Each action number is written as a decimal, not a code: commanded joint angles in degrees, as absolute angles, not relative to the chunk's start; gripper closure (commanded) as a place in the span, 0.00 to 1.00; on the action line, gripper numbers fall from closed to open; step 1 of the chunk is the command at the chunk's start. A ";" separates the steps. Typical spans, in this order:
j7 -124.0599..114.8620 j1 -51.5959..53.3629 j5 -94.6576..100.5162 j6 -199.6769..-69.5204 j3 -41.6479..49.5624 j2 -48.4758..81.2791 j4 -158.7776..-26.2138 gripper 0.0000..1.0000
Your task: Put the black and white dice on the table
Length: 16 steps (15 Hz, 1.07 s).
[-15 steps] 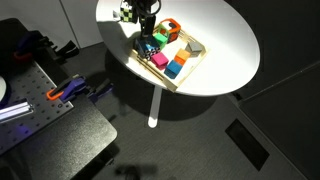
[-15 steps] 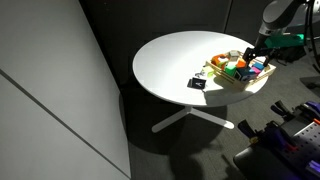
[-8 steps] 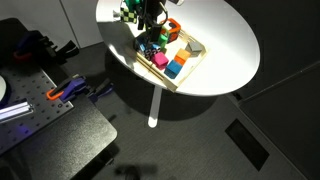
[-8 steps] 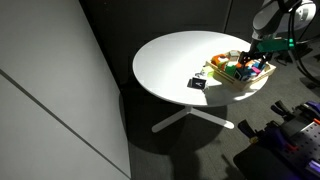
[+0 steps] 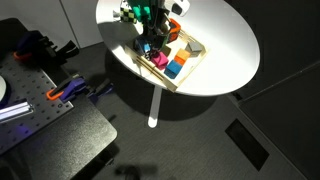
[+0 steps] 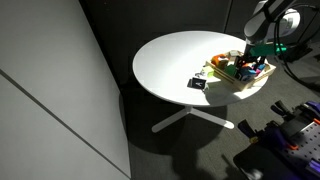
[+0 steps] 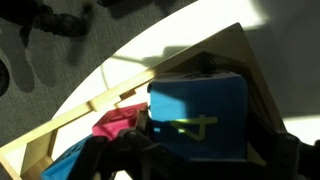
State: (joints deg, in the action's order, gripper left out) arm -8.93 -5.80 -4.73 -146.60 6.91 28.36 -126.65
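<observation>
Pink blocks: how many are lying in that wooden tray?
1. The pink block sits in the wooden tray, next to a blue block, close by the pincer, which may hide more.

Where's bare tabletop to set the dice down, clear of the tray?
The white table is bare from the small dark object across to the rim opposite the wooden tray, and past the tray too. Crowded: the tray, packed with blocks, gripper low over it.
</observation>
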 commanded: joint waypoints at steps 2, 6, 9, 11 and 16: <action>-10.13 -5.33 -5.04 -145.30 6.95 31.10 -123.39 0.32; -9.83 -5.13 -5.42 -143.43 6.51 28.64 -124.20 0.59; -9.75 -4.86 -5.59 -143.00 6.11 26.90 -125.10 0.78; -9.59 -4.74 -5.74 -142.39 5.76 25.48 -125.66 0.84; -8.91 -4.74 -6.78 -140.55 4.81 21.11 -126.93 0.92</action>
